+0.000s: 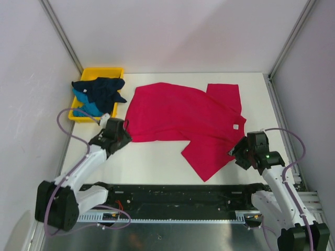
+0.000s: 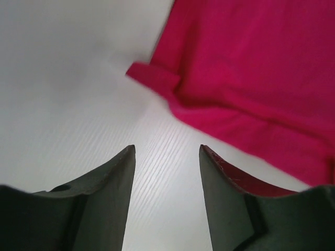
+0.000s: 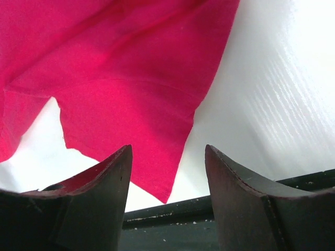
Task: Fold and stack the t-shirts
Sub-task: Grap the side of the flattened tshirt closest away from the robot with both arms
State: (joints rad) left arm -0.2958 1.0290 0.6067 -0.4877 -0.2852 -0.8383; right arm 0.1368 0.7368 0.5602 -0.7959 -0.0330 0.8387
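Note:
The crimson-pink t-shirt [image 1: 183, 117] lies partly folded on the white table, a flap pointing toward the front edge. A dark navy t-shirt [image 1: 102, 90] and a teal-blue t-shirt [image 1: 89, 107] lie bunched in the yellow tray. My left gripper [image 1: 125, 137] is open and empty over bare table at the pink shirt's left edge; the shirt [image 2: 251, 68] and its sleeve fill that wrist view's upper right. My right gripper [image 1: 238, 151] is open and empty beside the shirt's right flap; the flap's corner [image 3: 120, 104] shows between its fingers.
The yellow plastic tray [image 1: 104, 70] stands at the back left corner. A black rail [image 1: 178, 193] runs along the table's front edge, also seen in the right wrist view [image 3: 172, 209]. Grey walls enclose the table on three sides.

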